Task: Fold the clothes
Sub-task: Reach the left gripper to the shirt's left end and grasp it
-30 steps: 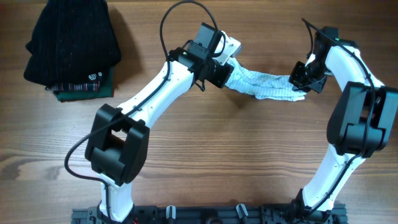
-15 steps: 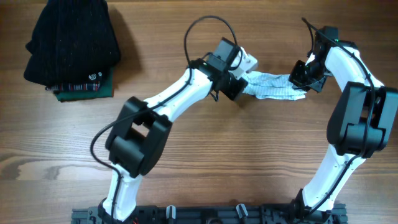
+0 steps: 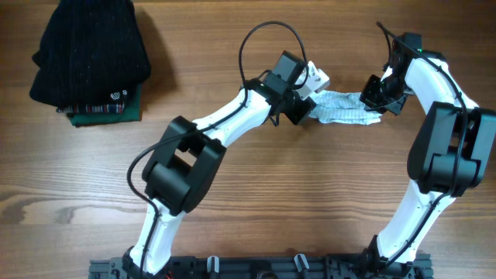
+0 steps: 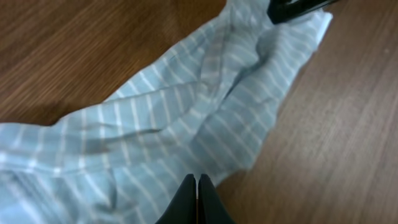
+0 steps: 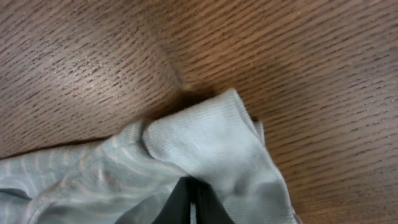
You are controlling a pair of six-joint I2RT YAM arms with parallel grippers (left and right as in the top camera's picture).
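The pale blue-white striped garment lies bunched on the wooden table between my two grippers. My left gripper is shut on its left end. In the left wrist view the shut fingertips sit over the rumpled striped fabric. My right gripper is shut on the garment's right end. In the right wrist view its jaws pinch the plain ribbed edge of the fabric. The two grippers are close together.
A black knit garment lies on top of a dark green folded garment with plaid trim at the far left of the wooden table. The right gripper's dark finger shows at the top of the left wrist view.
My left gripper has moved right toward the right gripper, carrying the garment's left end, so the garment is shorter and more bunched. The right arm has not moved.
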